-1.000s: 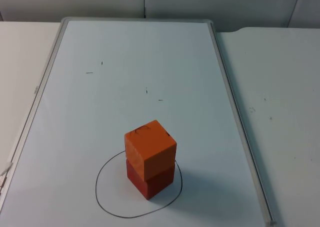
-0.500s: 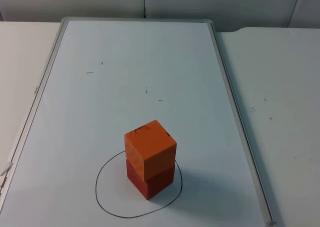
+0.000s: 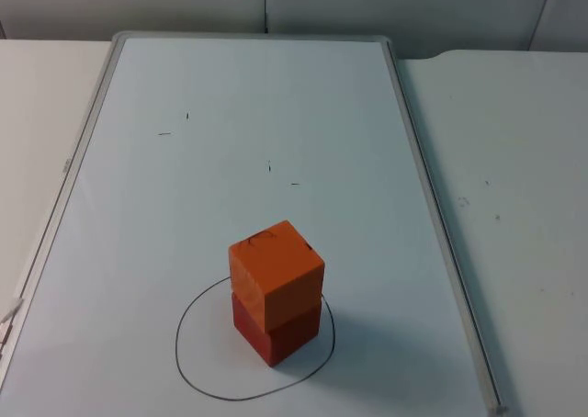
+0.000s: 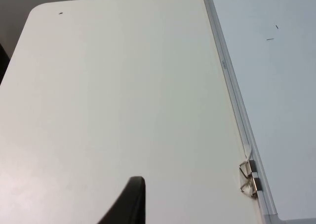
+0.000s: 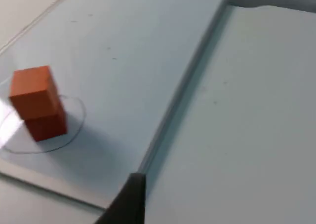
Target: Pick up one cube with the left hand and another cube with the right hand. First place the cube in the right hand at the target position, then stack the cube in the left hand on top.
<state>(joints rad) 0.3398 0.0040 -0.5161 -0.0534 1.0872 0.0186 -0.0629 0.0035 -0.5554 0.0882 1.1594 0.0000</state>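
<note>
orange cube (image 3: 276,273) stacked on red cube (image 3: 276,334), inside drawn circle (image 3: 193,362)

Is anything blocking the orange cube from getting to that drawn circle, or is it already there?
Nothing visible stands in the way: the orange cube already sits on the red cube, inside the drawn circle on the whiteboard. Both claws are away from the stack, off to the sides.
</note>
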